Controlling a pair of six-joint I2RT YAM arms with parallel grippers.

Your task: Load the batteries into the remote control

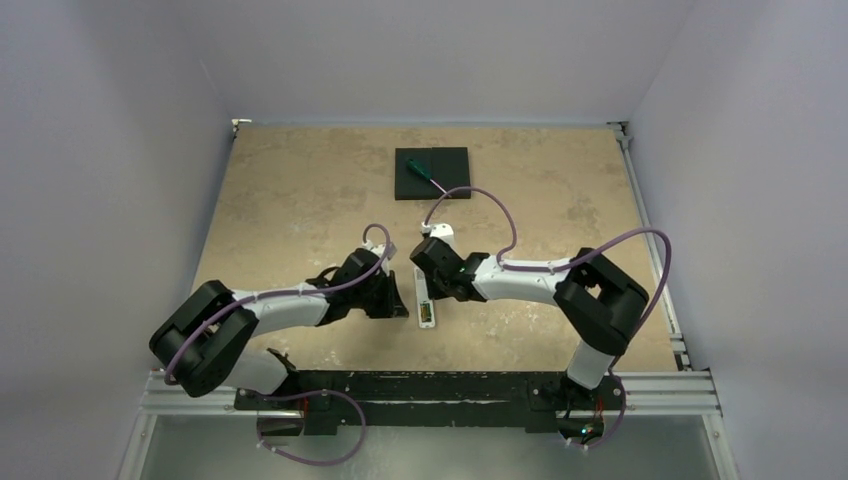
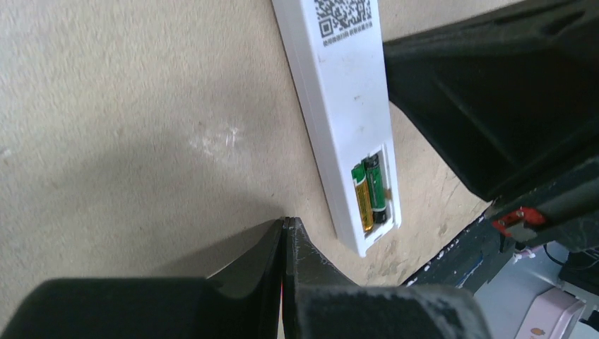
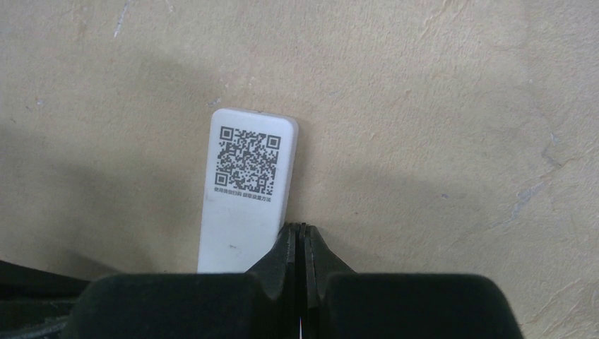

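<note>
The white remote control (image 1: pixel 426 303) lies face down on the table between my two grippers. Its back shows a QR code in the right wrist view (image 3: pixel 240 191). In the left wrist view the remote (image 2: pixel 339 85) has its battery compartment open at the near end. Two batteries (image 2: pixel 370 194) lie side by side inside it, one green and gold, one green and dark. My left gripper (image 2: pixel 286 221) is shut and empty, on the table just left of the compartment end. My right gripper (image 3: pixel 302 227) is shut and empty, its tips against the remote's right edge.
A black square pad (image 1: pixel 445 165) lies at the far middle of the table with a green-handled screwdriver (image 1: pixel 424 173) on it. The metal frame rail (image 1: pixel 430 385) runs along the near edge. Purple cables loop above both arms.
</note>
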